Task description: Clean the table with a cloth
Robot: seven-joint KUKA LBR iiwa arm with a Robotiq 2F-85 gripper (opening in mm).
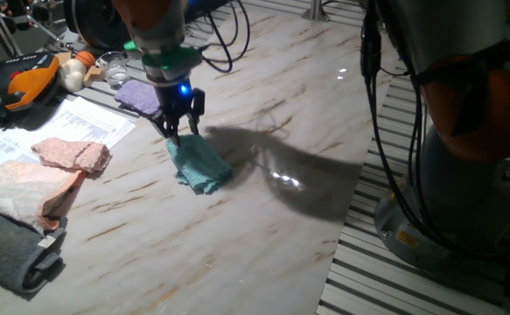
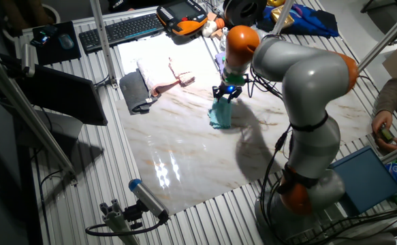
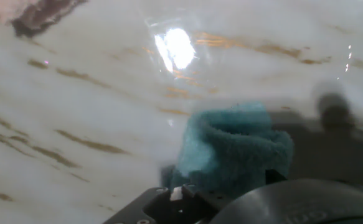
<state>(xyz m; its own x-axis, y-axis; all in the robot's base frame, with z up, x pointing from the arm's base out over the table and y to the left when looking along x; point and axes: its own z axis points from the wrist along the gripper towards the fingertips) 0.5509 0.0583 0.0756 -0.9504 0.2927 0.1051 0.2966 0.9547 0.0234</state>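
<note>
**Reaching for the teal cloth on the marble slab**

Open over one end of the cloth (image 1: 199, 165), the gripper (image 1: 178, 133) sits left of centre in one fixed view, its dark fingers parted at the upper-left corner of the teal fabric. From there the cloth trails down and to the right, lying rumpled on the table (image 1: 263, 201). A blue light glows on the wrist just above the fingers.

In the other fixed view the gripper (image 2: 224, 96) hangs at upper centre, with the cloth (image 2: 220, 116) directly beneath it and touching the table (image 2: 178, 156).

The hand view shows the cloth (image 3: 234, 149) bunched up at lower centre, its fuzzy fold rising in front of the dark gripper body, with the veined table (image 3: 75, 106) around it.

At the left of one fixed view lie a purple cloth (image 1: 139, 94), two pink cloths (image 1: 71, 154) and a grey cloth (image 1: 14, 249).
</note>
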